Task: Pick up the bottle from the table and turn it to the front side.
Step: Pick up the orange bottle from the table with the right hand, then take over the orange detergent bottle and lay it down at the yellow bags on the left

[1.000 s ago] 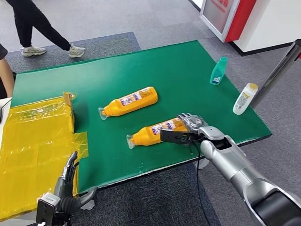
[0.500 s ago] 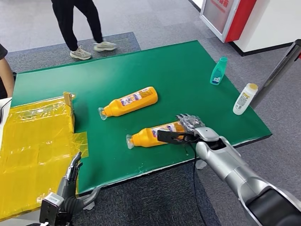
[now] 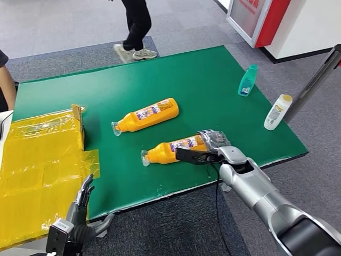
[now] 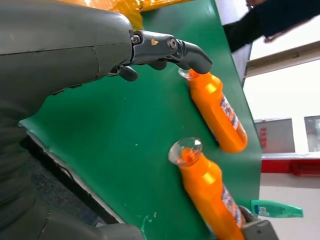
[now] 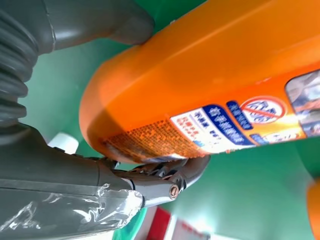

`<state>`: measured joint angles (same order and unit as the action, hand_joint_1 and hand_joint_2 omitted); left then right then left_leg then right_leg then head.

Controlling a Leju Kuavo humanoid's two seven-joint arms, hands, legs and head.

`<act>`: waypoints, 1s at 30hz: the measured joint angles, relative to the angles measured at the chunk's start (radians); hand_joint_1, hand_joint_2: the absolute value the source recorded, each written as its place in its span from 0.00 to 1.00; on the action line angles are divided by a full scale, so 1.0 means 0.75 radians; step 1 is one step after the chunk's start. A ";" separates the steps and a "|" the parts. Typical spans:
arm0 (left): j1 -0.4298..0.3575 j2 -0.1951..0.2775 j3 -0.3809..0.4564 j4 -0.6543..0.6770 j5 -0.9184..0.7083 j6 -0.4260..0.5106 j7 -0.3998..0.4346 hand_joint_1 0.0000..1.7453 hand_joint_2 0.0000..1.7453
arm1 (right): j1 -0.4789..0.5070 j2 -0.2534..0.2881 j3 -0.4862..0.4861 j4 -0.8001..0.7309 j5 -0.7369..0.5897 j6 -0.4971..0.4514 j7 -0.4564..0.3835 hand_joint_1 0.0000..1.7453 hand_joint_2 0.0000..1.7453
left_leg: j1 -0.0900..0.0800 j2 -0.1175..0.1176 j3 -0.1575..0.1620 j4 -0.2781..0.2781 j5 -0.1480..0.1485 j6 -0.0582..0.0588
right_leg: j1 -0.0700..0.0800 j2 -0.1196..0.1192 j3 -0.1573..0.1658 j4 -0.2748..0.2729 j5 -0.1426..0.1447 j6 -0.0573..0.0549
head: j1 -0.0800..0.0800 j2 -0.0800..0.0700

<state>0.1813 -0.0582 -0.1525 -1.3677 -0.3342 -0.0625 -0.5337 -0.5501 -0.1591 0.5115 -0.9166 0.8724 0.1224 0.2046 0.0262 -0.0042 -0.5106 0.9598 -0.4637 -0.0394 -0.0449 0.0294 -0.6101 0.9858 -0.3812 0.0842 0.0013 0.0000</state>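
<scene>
Right hand (image 3: 209,148) grips orange bottle (image 3: 172,150) on green table (image 3: 201,80).

Glossy orange plastic bottle (image 3: 177,149) lies on a matt green table (image 3: 201,80) beside crinkly yellow film (image 3: 36,165).

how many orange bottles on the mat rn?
2. One orange bottle lies mid-mat, untouched. The other orange bottle lies nearer the front edge, its base in the right hand. None seem hidden. The teal and white bottles aren't counted.
</scene>
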 joint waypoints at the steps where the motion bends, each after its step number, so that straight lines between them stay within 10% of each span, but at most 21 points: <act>1: 0.007 -0.001 0.001 -0.004 0.000 0.000 0.002 0.00 1.00 | 0.031 -0.001 -0.010 -0.058 0.005 -0.017 0.000 1.00 1.00 | 0.000 0.000 0.000 0.000 0.000 0.000 | 0.000 0.000 0.000 0.000 0.000 0.000 | 0.000 0.000; 14: 0.119 -0.045 0.060 -0.121 0.062 -0.093 0.003 0.00 1.00 | 0.603 0.017 -0.100 -0.923 0.034 -0.274 -0.152 1.00 1.00 | 0.000 -0.002 -0.004 0.000 -0.005 0.000 | 0.000 -0.001 -0.001 0.000 -0.004 0.000 | 0.000 0.000; 30: 0.075 -0.100 0.023 -0.211 0.443 -0.479 0.086 0.00 1.00 | 0.797 0.109 -0.046 -0.992 -0.129 -0.455 -0.354 1.00 1.00 | 0.000 -0.002 -0.001 0.000 -0.004 0.000 | 0.000 -0.001 0.001 0.000 -0.004 -0.001 | 0.000 0.000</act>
<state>0.2374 -0.1329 -0.1350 -1.5262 -0.0023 -0.4218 -0.4690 0.0479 -0.0772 0.4767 -1.6606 0.7757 -0.2188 -0.0612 0.0263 -0.0056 -0.5116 0.9597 -0.4665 -0.0396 -0.0448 0.0285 -0.6096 0.9856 -0.3839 0.0835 0.0014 0.0000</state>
